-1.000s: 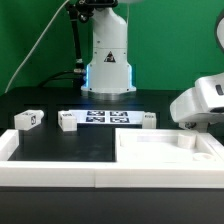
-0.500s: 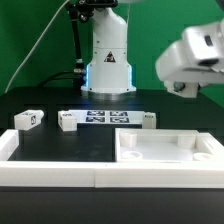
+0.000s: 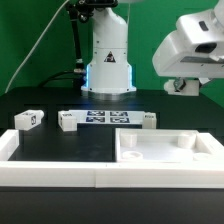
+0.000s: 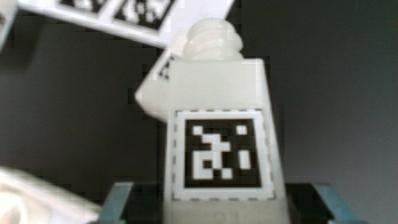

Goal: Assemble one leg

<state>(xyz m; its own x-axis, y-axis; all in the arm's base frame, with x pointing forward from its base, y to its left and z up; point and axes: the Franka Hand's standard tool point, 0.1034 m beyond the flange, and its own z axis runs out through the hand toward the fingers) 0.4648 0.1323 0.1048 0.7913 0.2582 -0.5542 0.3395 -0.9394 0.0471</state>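
White robot gripper (image 3: 184,84) high at exterior view's right, above large flat white square tabletop (image 3: 168,158). Wrist view: fingers (image 4: 125,200) clamped on small white rectangular plastic leg (image 4: 214,120), tag facing camera. 3 similar blocks (image 3: 68,122) on black table (image 3: 50,145) near marker board (image 3: 105,117).

Green backdrop (image 3: 30,40) covers the whole rear wall (plain, flat colour). Black matte table (image 3: 45,100) sits below it. White rail (image 3: 50,176) runs along the near table edge and turns back at the exterior view's left. Light is soft and even.
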